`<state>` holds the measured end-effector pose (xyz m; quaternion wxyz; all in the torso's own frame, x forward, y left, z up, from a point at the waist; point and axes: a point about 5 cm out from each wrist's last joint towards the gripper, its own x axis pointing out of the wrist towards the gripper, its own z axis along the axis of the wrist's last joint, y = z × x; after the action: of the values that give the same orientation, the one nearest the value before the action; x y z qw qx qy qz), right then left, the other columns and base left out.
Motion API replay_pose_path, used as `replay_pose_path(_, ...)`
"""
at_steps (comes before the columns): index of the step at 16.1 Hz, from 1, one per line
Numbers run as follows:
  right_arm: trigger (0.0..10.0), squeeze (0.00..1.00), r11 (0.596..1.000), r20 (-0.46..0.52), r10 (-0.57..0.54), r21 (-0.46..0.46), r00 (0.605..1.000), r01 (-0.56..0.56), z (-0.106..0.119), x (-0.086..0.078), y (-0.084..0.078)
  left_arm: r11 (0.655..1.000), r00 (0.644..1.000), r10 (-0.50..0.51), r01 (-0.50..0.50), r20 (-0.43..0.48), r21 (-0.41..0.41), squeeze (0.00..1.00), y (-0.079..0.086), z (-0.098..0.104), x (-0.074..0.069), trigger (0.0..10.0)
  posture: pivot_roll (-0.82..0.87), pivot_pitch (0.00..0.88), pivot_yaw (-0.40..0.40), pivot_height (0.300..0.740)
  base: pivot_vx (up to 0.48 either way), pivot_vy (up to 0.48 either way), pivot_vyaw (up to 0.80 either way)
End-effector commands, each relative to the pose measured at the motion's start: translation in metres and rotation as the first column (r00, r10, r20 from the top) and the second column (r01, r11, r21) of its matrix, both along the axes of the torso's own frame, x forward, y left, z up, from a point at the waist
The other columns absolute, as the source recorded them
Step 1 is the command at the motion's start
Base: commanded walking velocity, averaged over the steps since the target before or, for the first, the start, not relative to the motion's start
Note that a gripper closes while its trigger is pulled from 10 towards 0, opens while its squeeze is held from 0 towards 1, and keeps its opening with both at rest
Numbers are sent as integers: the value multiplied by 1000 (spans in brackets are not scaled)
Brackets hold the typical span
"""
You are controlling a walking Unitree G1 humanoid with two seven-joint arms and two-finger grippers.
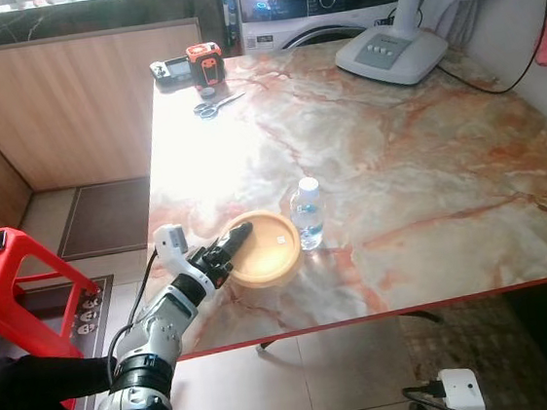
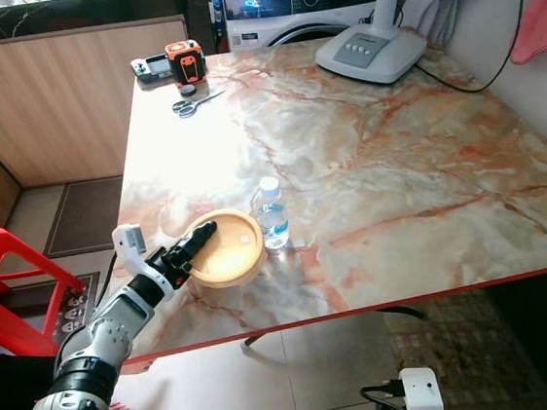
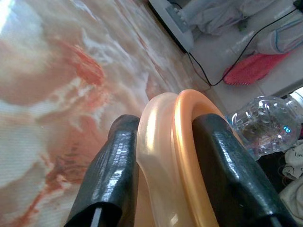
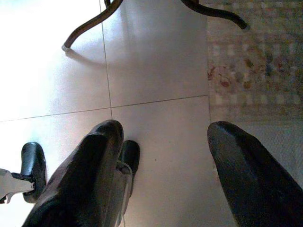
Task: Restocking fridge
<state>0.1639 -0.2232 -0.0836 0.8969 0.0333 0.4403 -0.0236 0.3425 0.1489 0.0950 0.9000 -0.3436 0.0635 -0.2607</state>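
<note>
- Gripping the rim of the orange bowl [image 1: 263, 249], the left pincer [image 1: 231, 243] is closed on it (one finger inside, one outside).
- The bowl is rested on the marble table [image 1: 425, 160], near its front edge, just beside the water bottle [image 1: 307, 213].
- The right pincer [image 4: 161, 161] is held open above the tiled floor [image 4: 156, 61].

Silver jointed left arm [image 1: 160, 334], black cable, long black-fingered hand [image 1: 230, 242]

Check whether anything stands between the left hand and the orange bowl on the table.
Nothing does: the left hand is already shut on the rim of the orange bowl, one finger inside, one outside. The water bottle stands close beside the bowl's far edge. The right hand hangs open above the floor.
</note>
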Motion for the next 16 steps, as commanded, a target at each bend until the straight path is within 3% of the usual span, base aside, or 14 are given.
replay_pose_path(1, 10000, 0, 1000, -19, -5, -1, 1000, 5, -2, -4, -2, 1000, 1000, 13, -13, -22, 20, 0, 3, -6, -4, 0, 62, 66, -41, 740, 0, 0, 0)
replay_pose_path(6, 10000, 0, 1000, -20, -3, -2, 1000, 3, -2, -4, -2, 998, 993, -12, 19, 114, -60, 0, 2, 14, -8, 0, 64, 64, -43, 740, 0, 0, 0)
replay_pose_path(7, 10000, 0, 1000, -20, -2, -2, 1000, 2, -2, -4, -2, 996, 990, -48, 57, 135, -65, 0, -3, 17, -10, 4392, 63, 61, -43, 740, 0, 0, 0)
replay_pose_path(8, 10000, 0, 1000, -20, -1, -2, 1000, 1, -2, -4, -2, 993, 984, -85, 97, 159, -71, 0, -8, 21, -13, 10000, 64, 60, -43, 740, 0, 0, 0)
replay_pose_path(12, 10000, 0, 1000, -23, 2, -5, 1000, -2, -2, -6, -3, 986, 975, -89, 116, 204, -123, 0, -25, 34, -14, 10000, 62, 36, -44, 740, 0, 0, 0)
replay_pose_path(14, 10000, 0, 1000, -23, 1, -5, 1000, -1, -2, -6, -3, 985, 962, 11, 36, 271, -167, 0, -21, 57, -9, 10000, 53, 11, -40, 740, 0, 0, 0)
replay_pose_path(16, 10000, 0, 1000, -23, 1, -5, 1000, -1, -2, -6, -2, 983, 950, 22, 36, 312, -180, 0, -20, 68, -10, 10000, 54, 1, -38, 740, 0, 0, 0)
